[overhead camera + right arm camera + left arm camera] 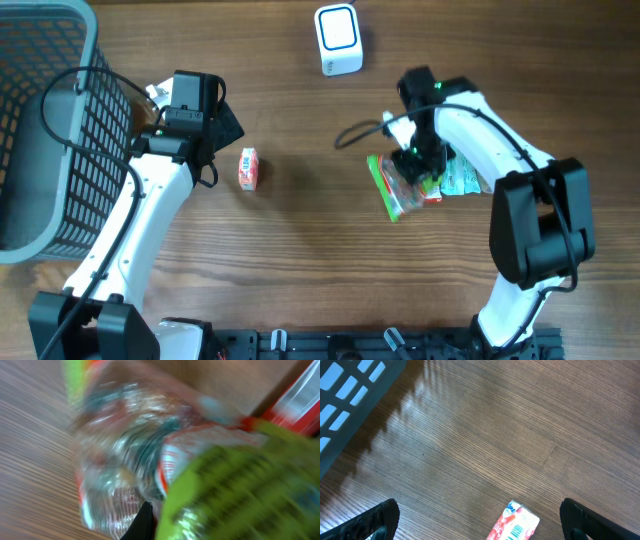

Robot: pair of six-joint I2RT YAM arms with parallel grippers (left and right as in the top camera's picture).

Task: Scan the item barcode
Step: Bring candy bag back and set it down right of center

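Crinkly packet (150,460) sits pinched in right gripper (415,160), mid-right.
Probably gripped to show its barcode to scanner (337,40), top centre; left gripper (480,520) gapes.

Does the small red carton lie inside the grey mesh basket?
No, the small red carton lies on the wooden table, outside the grey mesh basket.

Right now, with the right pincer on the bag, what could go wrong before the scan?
1. The right pincer is shut on the thin, crinkly film of the snack bag; it may slip or sag on the way to the scanner.
2. The right wrist view is blurred and filled by the bag, with no barcode visible, so the code may face the wrong way.
3. Other packets lie against the bag and could drag along.
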